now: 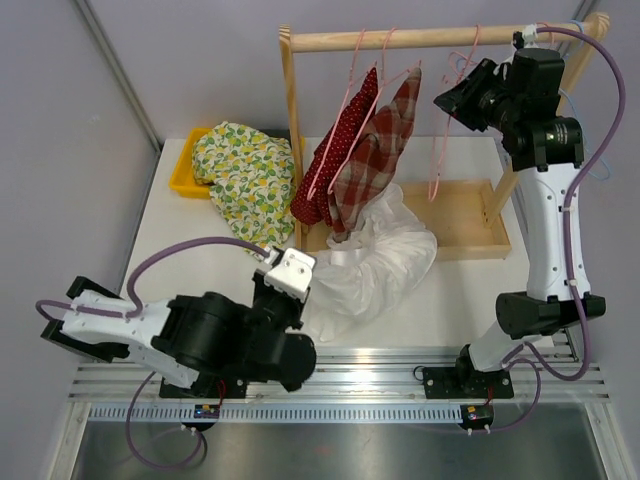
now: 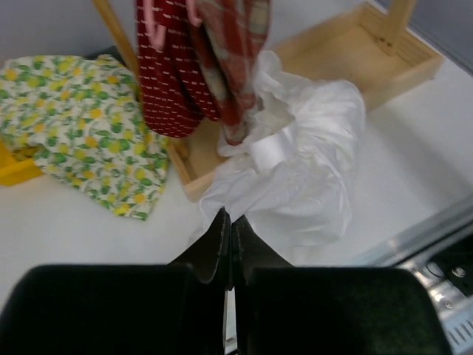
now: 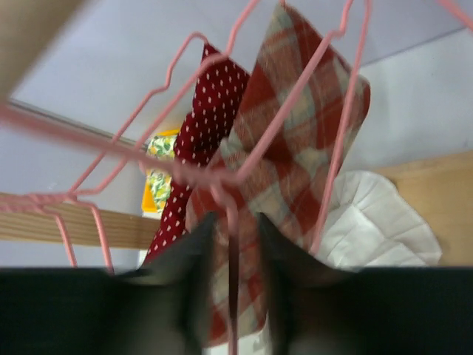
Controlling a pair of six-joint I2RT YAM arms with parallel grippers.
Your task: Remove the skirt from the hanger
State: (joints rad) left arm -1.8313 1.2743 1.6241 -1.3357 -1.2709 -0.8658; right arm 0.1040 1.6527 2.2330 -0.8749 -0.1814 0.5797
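The white skirt [image 1: 378,262] is held up in the air by my left gripper, in front of the wooden rack's base, off any hanger; it also shows in the left wrist view [image 2: 303,170]. My left gripper [image 1: 303,298] [image 2: 229,218] is shut, its tips pinching the skirt's near edge. An empty pink wire hanger [image 1: 443,135] [image 3: 222,174] hangs from the rack's rod [image 1: 420,38]. My right gripper [image 1: 455,100] [image 3: 233,222] is up at it, open, with the hanger's wire running between its fingers [image 3: 196,244].
A red polka-dot garment [image 1: 335,150] and a red plaid one [image 1: 378,150] hang on pink hangers on the rod. A lemon-print cloth [image 1: 245,175] spills from a yellow bin [image 1: 185,175] at the back left. The rack's wooden tray base [image 1: 470,215] sits at the right.
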